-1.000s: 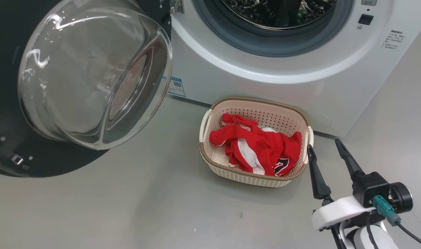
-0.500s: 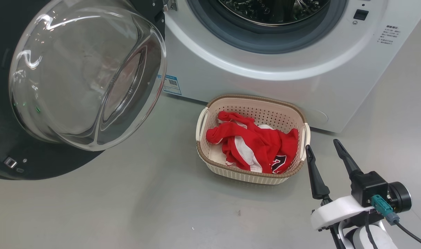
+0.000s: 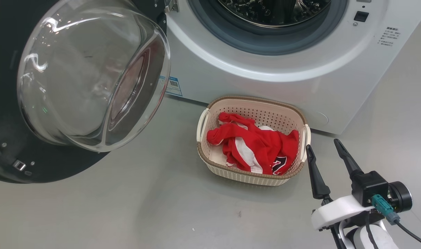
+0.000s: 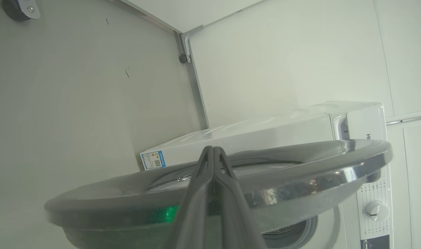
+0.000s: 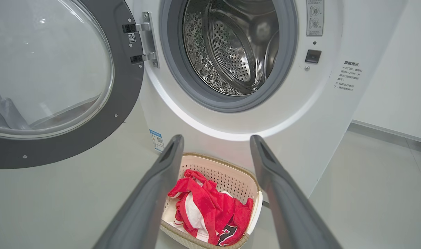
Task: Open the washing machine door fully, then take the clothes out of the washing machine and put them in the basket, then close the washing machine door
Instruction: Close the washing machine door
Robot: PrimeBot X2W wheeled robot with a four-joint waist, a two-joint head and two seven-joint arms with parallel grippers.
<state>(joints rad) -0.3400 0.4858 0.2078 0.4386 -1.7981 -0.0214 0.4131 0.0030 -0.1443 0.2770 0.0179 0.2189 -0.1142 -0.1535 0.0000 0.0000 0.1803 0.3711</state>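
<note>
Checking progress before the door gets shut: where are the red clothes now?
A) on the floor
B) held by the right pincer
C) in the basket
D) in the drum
C: the clothes lie heaped inside the basket, and the right pincer stands open beside it, holding nothing.

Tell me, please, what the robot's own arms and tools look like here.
The right tool has two long, dark, tapering fingers on a black block above a white curved shell. A teal connector with a black cable sits beside a round black housing. The left tool has matching dark-grey fingers.
</note>
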